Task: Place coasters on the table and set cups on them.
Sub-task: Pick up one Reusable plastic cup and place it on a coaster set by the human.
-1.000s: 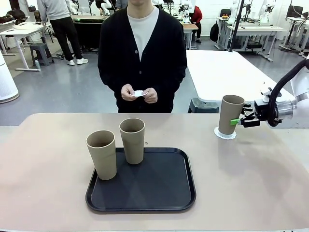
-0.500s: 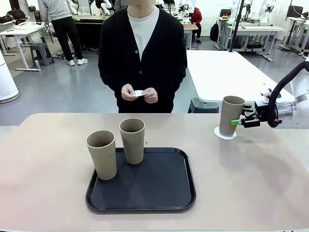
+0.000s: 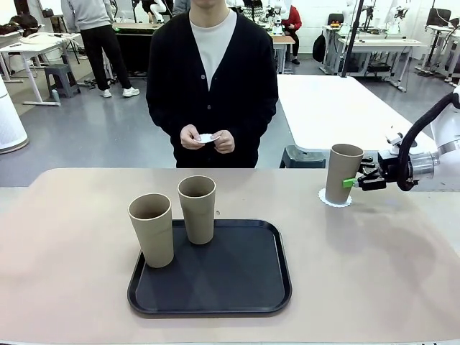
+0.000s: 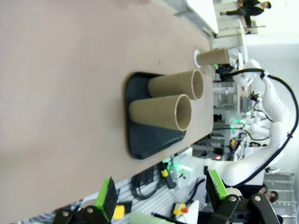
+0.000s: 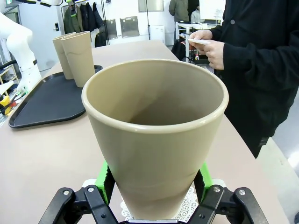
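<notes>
On the right of the table (image 3: 374, 273), a tan cup (image 3: 341, 172) stands upright on a white scalloped coaster (image 3: 323, 197). My right gripper (image 3: 357, 182) is shut on this cup. In the right wrist view, its green pads (image 5: 105, 179) press both sides of the cup (image 5: 154, 135), and the coaster (image 5: 191, 207) shows under its base. Two more cups (image 3: 152, 230) (image 3: 198, 210) stand on the black tray (image 3: 237, 280). The person's hands hold another coaster (image 3: 208, 138). My left gripper (image 4: 161, 191) hangs open and empty, well away from the tray's cups (image 4: 161, 114).
The person stands at the table's far edge, behind the middle. The tray sits at the centre front, with bare tabletop to its left and right. A white table (image 3: 338, 108) stands behind on the right.
</notes>
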